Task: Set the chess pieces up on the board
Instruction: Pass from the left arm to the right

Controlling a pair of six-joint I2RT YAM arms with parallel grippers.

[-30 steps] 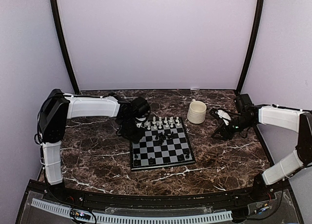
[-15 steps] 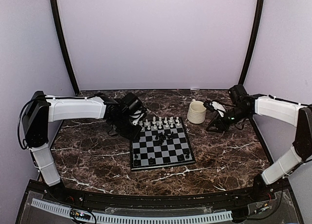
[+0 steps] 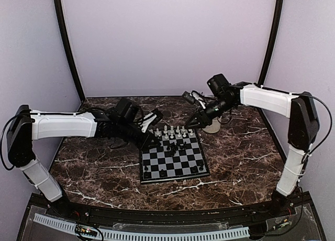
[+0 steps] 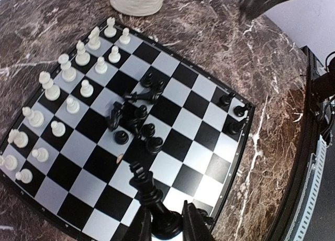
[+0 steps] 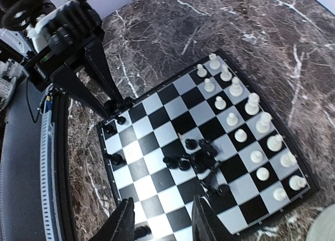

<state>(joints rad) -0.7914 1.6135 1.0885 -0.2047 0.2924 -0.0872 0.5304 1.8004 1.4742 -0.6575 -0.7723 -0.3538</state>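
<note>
The board [image 3: 180, 165] lies mid-table. White chess pieces [image 3: 172, 131] stand in two rows along its far side. Several black chess pieces [image 3: 175, 145] lie in a heap near the middle, and a few stand on the near rows [image 3: 163, 173]. My left gripper [image 3: 148, 140] is over the board's left edge, shut on a black king [image 4: 157, 209] held above the squares. My right gripper [image 3: 190, 124] hangs open and empty above the board's far right part. Its fingers [image 5: 123, 225] frame the board, the heap [image 5: 201, 160] and the white rows [image 5: 251, 131].
A cream mug [image 3: 213, 127] stands just beyond the board's far right corner, partly behind my right arm; it also shows in the left wrist view [image 4: 136, 0]. The dark marble tabletop [image 3: 246, 162] surrounds the board. A black frame rail [image 3: 157, 212] runs along the near edge.
My right gripper has swung left from beside the mug to above the board's far right. My left arm has drawn back left, its gripper staying at the board's left edge.
</note>
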